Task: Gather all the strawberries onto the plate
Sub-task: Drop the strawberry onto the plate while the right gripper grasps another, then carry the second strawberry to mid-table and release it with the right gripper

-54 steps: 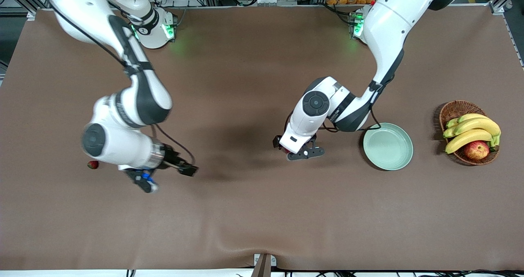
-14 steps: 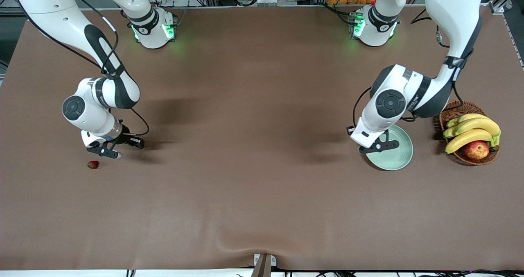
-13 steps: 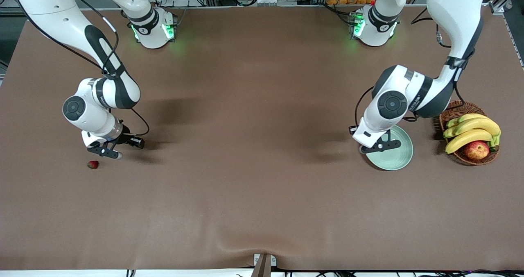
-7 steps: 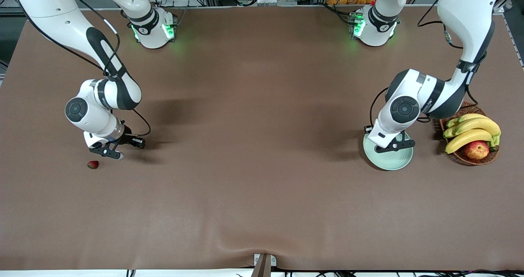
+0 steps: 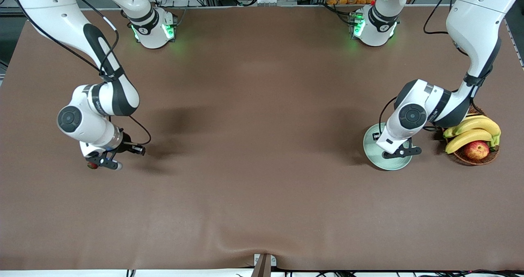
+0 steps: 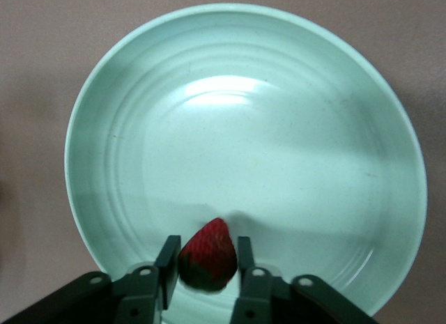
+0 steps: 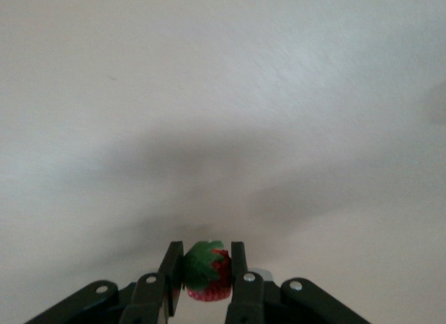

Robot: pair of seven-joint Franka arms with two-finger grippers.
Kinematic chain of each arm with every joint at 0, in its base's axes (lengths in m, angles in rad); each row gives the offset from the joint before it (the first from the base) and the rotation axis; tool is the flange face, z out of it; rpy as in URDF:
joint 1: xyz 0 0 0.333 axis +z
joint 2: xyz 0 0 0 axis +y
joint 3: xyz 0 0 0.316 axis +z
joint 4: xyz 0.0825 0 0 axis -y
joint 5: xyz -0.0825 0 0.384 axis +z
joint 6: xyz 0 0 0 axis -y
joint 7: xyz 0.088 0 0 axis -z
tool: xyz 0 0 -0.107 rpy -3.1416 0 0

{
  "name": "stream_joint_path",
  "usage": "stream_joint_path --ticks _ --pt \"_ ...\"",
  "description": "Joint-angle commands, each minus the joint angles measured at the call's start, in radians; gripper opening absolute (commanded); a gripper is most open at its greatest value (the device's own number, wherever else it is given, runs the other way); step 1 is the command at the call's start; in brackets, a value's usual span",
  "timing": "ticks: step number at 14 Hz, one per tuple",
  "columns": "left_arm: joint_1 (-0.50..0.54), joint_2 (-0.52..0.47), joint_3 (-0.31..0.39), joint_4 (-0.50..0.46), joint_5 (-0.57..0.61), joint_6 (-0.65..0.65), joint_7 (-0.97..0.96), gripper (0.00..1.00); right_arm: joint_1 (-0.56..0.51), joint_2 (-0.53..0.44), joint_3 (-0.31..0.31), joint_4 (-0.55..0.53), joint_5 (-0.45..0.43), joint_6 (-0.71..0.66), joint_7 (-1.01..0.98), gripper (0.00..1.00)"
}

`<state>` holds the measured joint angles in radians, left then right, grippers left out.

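My left gripper hangs over the pale mint-green plate, shut on a red strawberry. In the left wrist view the gripper holds the berry just above the plate's inner slope; the plate holds nothing else. My right gripper is lifted above the table near the right arm's end, shut on a second strawberry. The right wrist view shows that berry, green cap up, pinched in the gripper. A third strawberry lies on the table, partly hidden by my right gripper.
A brown wicker basket with bananas and a red-yellow apple stands beside the plate toward the left arm's end. The left arm's elbow hangs over the basket. The brown table cover ripples near the front edge.
My left gripper has carried its strawberry from the table's middle to over the plate. My right gripper has moved onto a strawberry on the table and closed round it.
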<state>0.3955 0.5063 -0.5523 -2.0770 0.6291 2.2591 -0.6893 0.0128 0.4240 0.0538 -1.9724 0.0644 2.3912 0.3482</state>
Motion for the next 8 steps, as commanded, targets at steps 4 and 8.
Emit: stream_joint_path --ticks 4,8 --pt "0.016 -0.048 -0.018 0.003 0.020 -0.003 0.004 1.00 0.154 0.099 -0.003 0.275 0.201 -0.147 0.237 0.00" --pt "0.019 -0.095 -0.041 0.009 -0.011 -0.009 0.001 1.00 0.289 0.208 -0.003 0.429 0.206 -0.142 0.545 0.00"
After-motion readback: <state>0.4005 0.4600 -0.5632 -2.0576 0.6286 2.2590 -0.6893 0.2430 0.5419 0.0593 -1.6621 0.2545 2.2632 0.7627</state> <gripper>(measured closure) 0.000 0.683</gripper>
